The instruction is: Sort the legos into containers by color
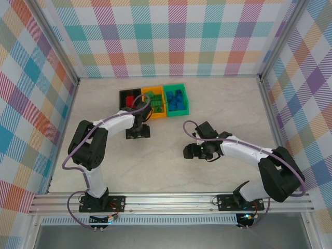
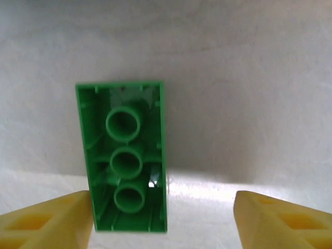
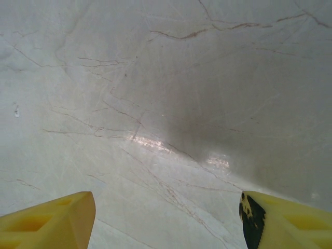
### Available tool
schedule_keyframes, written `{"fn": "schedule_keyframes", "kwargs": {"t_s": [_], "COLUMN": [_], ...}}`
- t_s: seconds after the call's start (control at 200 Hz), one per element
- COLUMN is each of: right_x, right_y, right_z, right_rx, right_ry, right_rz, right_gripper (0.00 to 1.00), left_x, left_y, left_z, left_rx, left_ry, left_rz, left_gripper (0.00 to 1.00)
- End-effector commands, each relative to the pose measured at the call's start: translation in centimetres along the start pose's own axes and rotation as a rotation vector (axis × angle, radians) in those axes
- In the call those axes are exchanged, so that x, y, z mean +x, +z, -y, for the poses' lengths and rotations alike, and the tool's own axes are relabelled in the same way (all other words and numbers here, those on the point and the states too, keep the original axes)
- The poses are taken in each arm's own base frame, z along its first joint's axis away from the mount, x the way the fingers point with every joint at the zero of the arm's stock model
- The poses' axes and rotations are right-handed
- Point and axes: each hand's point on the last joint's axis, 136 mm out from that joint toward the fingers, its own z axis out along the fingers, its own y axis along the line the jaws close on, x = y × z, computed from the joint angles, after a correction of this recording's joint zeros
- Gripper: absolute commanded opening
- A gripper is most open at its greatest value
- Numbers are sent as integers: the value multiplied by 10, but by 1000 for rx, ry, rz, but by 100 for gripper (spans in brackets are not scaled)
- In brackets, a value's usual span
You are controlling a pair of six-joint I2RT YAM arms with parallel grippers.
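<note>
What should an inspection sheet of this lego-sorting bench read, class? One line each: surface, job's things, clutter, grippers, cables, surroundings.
Surface: pale marbled tabletop, bare in front of the arms.
Job's things: black bin holds red bricks, orange bin holds green bricks, green bin holds blue bricks, side by side at the back; loose green brick lies hollow side up on the tabletop.
Clutter: nothing seen.
Grippers: left gripper open, straddling the loose green brick; right gripper open over bare tabletop.
Cables: left arm's purple cable and right arm's purple cable loop along the arms.
Surroundings: checked pastel walls, aluminium frame.
</note>
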Motion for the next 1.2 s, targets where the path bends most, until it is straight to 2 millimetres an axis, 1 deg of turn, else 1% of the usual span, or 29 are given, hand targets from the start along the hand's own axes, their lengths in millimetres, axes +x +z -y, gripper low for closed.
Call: {"fn": "schedule_keyframes", "kwargs": {"t_s": [0.0,0.035,0.105,0.155,0.21,0.26,0.395,0.45,0.49,0.53,0.56,0.62,0.66,0.735,0.775,0.795,0.84,0.9,0.915,0.94,0.96,1.005,1.01,1.05,1.115,1.12,1.145,1.155,1.195], "right_x": [3,4,5,5,5,3,-6,-11,-14,-17,-19,-24,-27,-34,-39,-41,-48,-59,-62,-67,-72,-81,-82,-90,-106,-107,-110,-113,-119], "right_y": [-9,-10,-10,-10,-11,-12,-20,-23,-25,-27,-28,-32,-34,-41,-47,-50,-58,-70,-73,-77,-81,-90,-91,-99,-116,-118,-124,-128,-136], "right_z": [4,5,7,7,7,6,6,6,5,5,5,7,9,13,16,18,24,33,36,41,46,59,60,73,98,100,110,112,125], "right_rx": [18,21,27,26,28,28,47,48,49,49,53,64,74,88,96,102,124,154,163,177,190,228,232,274,404,416,473,489,556], "right_ry": [-7,-8,-8,-11,-12,-13,-22,-22,-24,-25,-26,-25,-22,-11,-7,-2,6,19,24,32,43,70,73,90,94,94,97,93,78], "right_rz": [23,25,24,21,21,29,62,79,88,100,106,121,131,162,185,197,233,288,301,321,341,380,385,426,541,552,598,622,701], "right_gripper": [74,74,74,74,74,74,74,74,74,74,74,74,74,74,74,74,75,77,77,78,78,79,79,80,82,83,87,87,89], "left_x": [-10,-12,-15,-19,-26,-34,-63,-76,-87,-97,-104,-117,-125,-136,-139,-139,-139,-136,-136,-133,-131,-125,-121,-116,-101,-100,-96,-92,-82], "left_y": [5,9,13,11,0,-18,-84,-106,-115,-119,-120,-114,-106,-87,-78,-74,-73,-76,-81,-83,-90,-99,-97,-108,-114,-113,-121,-118,-122], "left_z": [-4,-2,0,3,11,19,38,43,45,47,50,60,65,70,69,68,69,68,66,62,59,45,42,27,-6,-8,-22,-27,-51], "left_rx": [0,14,18,27,63,104,204,234,239,228,224,221,217,176,150,140,139,165,173,178,185,175,164,146,87,80,59,43,1], "left_ry": [4,4,3,2,-2,-9,-26,-32,-39,-37,-33,-20,-15,-10,-13,-15,-23,-46,-53,-65,-76,-98,-98,-121,-162,-164,-188,-191,-220], "left_rz": [8,6,-1,-2,18,62,228,284,313,328,330,324,318,300,288,279,282,316,335,354,380,427,421,471,536,538,579,579,631], "left_gripper": [61,55,35,28,20,19,18,18,19,20,20,20,24,35,46,54,67,83,86,93,99,100,100,100,100,100,100,100,100]}}
